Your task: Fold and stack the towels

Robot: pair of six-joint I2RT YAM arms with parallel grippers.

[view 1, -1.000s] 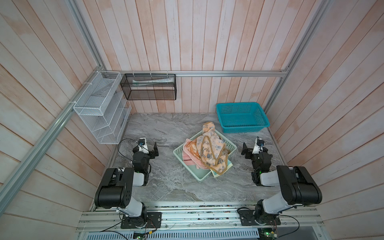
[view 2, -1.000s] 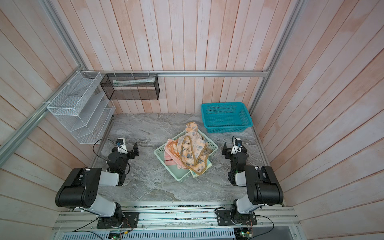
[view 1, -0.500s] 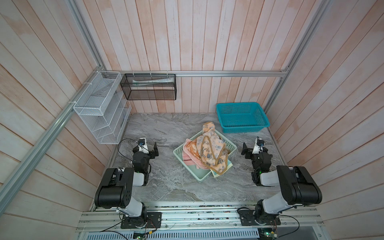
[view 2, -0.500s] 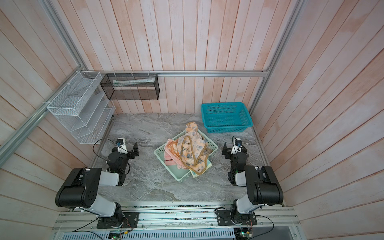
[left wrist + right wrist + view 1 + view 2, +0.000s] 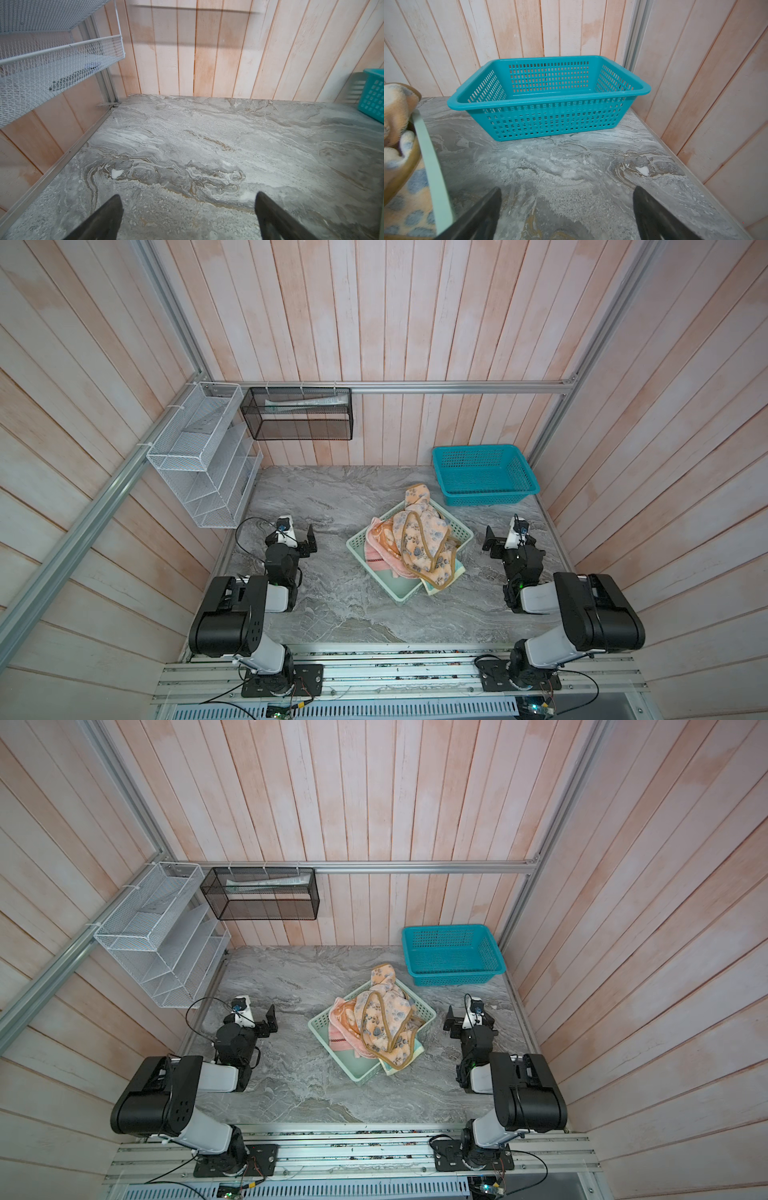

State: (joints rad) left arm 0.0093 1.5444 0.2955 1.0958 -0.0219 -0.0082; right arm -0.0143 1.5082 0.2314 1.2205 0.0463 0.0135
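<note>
The towels lie in a crumpled heap in a mint-green basket point(image 5: 411, 591) at the middle of the marble table. On top is a peach towel with grey paw prints and brown edging point(image 5: 419, 539) point(image 5: 386, 1019); its edge shows in the right wrist view point(image 5: 396, 116). Under it are an orange towel point(image 5: 380, 537), a salmon pink one point(image 5: 382, 563) and a pale yellow-green one point(image 5: 455, 572). My left gripper point(image 5: 297, 539) point(image 5: 188, 199) rests open left of the basket, over bare table. My right gripper point(image 5: 505, 541) point(image 5: 568, 192) rests open to the basket's right, holding nothing.
A teal basket point(image 5: 484, 475) point(image 5: 550, 97) with nothing in it stands at the back right corner. A white wire rack point(image 5: 199, 472) hangs on the left wall and a black mesh basket point(image 5: 297, 414) on the back wall. Wooden walls close in three sides.
</note>
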